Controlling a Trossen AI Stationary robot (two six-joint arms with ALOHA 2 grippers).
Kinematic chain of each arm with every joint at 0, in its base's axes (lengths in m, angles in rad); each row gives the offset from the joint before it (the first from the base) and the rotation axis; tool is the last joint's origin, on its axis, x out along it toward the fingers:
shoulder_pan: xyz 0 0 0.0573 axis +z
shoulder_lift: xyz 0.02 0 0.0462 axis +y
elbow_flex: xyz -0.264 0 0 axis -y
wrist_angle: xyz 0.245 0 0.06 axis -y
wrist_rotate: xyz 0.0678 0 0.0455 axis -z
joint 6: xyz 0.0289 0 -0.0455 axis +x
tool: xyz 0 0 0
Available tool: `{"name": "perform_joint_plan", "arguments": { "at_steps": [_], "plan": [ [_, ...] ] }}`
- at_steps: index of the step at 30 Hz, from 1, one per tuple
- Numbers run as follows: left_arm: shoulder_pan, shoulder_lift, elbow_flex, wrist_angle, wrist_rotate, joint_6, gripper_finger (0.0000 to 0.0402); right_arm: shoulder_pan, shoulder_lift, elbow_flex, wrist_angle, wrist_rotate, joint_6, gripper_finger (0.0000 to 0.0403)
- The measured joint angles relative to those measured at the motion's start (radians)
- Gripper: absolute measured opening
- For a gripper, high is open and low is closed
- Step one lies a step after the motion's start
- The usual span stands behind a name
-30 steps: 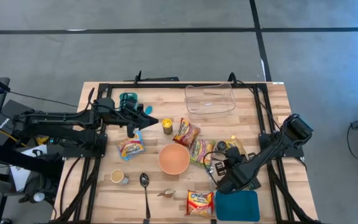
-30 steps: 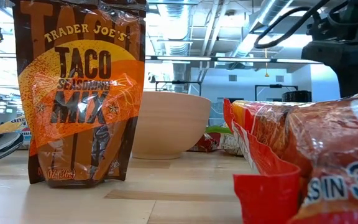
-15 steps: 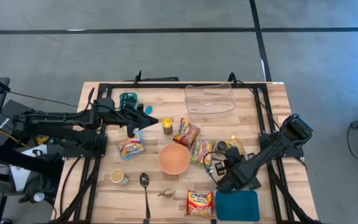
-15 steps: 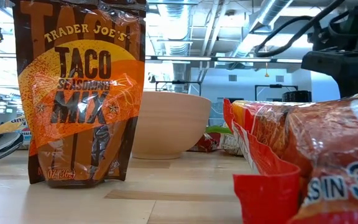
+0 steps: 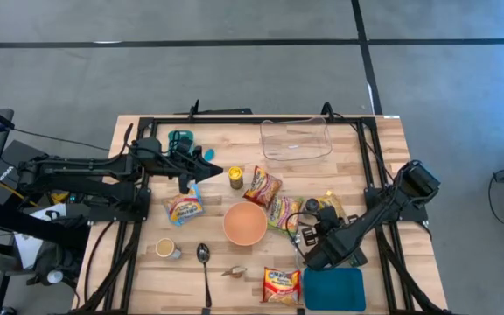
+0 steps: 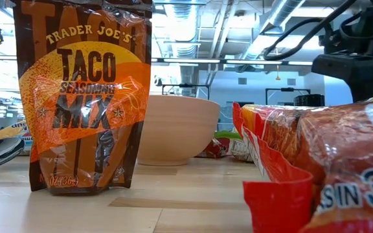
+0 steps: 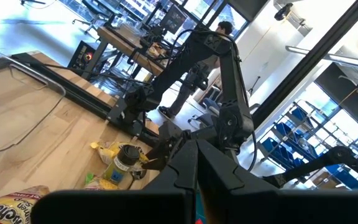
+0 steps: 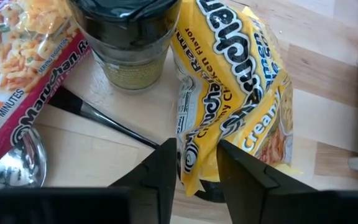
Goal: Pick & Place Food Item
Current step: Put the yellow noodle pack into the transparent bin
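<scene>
A yellow Maruchan ramen packet (image 8: 229, 81) lies right of centre on the table (image 5: 370, 140), beside a jar with a black lid (image 8: 126, 37). In the high view this yellow packet (image 5: 332, 206) sits just beyond my right gripper (image 5: 315, 224). My right gripper (image 8: 197, 168) slants down and is closing on the packet's near end. My left gripper (image 5: 210, 171) hangs shut and level above the table's left half, touching nothing; the left wrist view shows its fingers (image 7: 194, 180) together. My right gripper has the yellow packet's crumpled near end (image 8: 197, 146) between its two still open fingers (image 8: 165, 171). The fingers come slanting down from the table's near right side. The packet's end lies between them, not yet squeezed, and the rest of the packet spreads out toward the jar.
Near the right gripper lie a red ramen packet (image 8: 23, 68) and a spoon (image 8: 11, 165). A tan bowl (image 5: 245, 223), more ramen packets (image 5: 262, 185) (image 5: 280, 285), a teal board (image 5: 333, 290) and a clear tub (image 5: 296, 138) are around. A taco mix pouch (image 6: 83, 97) stands near the front.
</scene>
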Motion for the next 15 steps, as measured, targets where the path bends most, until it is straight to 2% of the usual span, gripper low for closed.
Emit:
{"name": "perform_joint_plan", "arguments": {
  "at_steps": [15],
  "plan": [
    [0.000,0.000,0.000,0.000,0.000,0.000,0.0002,0.000,0.000,-0.004,0.003,0.004,-0.002,0.0076]
  ]
}}
